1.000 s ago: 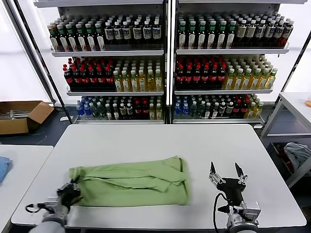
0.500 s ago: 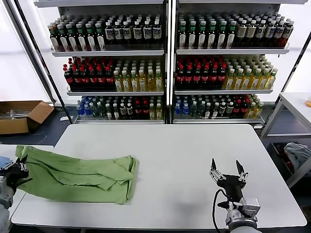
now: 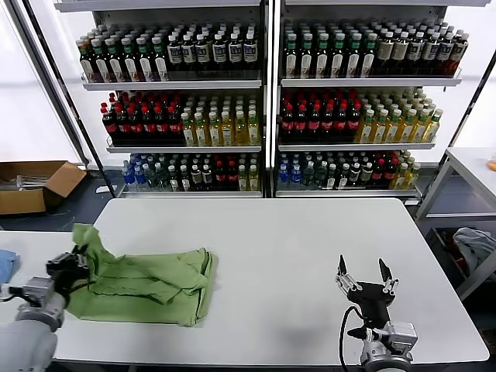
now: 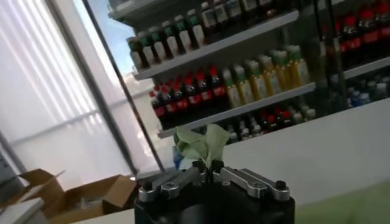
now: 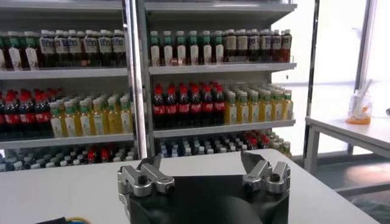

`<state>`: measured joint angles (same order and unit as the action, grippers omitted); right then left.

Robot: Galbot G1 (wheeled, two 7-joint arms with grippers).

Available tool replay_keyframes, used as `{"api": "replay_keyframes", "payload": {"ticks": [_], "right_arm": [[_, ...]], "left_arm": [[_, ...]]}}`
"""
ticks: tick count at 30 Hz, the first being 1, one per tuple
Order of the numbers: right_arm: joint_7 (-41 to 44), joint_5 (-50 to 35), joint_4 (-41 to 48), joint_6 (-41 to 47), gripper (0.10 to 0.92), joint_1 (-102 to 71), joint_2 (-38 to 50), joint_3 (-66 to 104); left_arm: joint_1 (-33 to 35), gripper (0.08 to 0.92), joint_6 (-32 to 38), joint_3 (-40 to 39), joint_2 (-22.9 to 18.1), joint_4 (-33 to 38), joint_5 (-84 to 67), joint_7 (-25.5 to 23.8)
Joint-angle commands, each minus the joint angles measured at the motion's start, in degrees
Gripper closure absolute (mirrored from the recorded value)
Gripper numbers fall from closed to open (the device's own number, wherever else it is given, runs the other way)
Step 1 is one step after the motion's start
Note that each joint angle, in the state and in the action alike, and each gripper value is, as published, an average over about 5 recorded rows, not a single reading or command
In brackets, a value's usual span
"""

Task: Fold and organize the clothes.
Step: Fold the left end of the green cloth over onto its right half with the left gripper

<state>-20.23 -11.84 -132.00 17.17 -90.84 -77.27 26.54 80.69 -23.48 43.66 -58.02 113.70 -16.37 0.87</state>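
At the left edge of the white table, the robot's left gripper is clamped on one end of the light green polo shirt, lifting that corner into a small peak above its fingers while the rest of the garment lies bunched and roughly folded on the tabletop to the gripper's inner side, toward the table's middle. Seen from the left wrist, a tuft of the green fabric sticks up from between the closed jaws, so the pinch looks narrow and taken right at the cloth's edge, a hold that suits dragging or turning the shirt over rather than carrying its full weight. With the shirt sitting at the table's left end and one edge near the rim, the pull appears meant to reposition or fold that end back over the body of the garment; the folding seems partway done, as the cloth is gathered but not yet squared. Well apart on the opposite side, the right gripper hovers low near the table's front right, jaws spread wide and holding nothing, apparently waiting its turn. Behind both arms stand shelves of bottled drinks, and a cardboard box rests on the floor beyond the left gripper.
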Motion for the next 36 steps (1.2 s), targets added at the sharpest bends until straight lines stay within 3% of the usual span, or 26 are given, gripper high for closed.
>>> {"api": "replay_keyframes", "payload": {"ticks": [1,13,24,36], "right_arm": [[0.0,1.3,-1.3,-0.6,0.203,-2.9,-0.9,0.5],[0.1,2.3,0.1,-1.7,0.203,-3.9,-2.4,0.5],[0.1,2.3,1.4,-1.8,0.203,-3.3,-2.3,0.2],[0.1,2.2,2.7,-1.8,0.203,-2.7,-2.1,-0.2]], "left_arm": [[-3.9,0.898,-1.9,-16.4,-10.5,3.3,7.2,0.4],[-7.1,0.898,-2.8,-22.4,-11.8,1.0,10.4,-0.1],[-7.4,0.898,-1.0,-26.2,-13.9,-4.9,14.1,-1.7],[-5.4,0.893,2.5,-28.3,-16.6,-5.5,16.1,-0.7]]}}
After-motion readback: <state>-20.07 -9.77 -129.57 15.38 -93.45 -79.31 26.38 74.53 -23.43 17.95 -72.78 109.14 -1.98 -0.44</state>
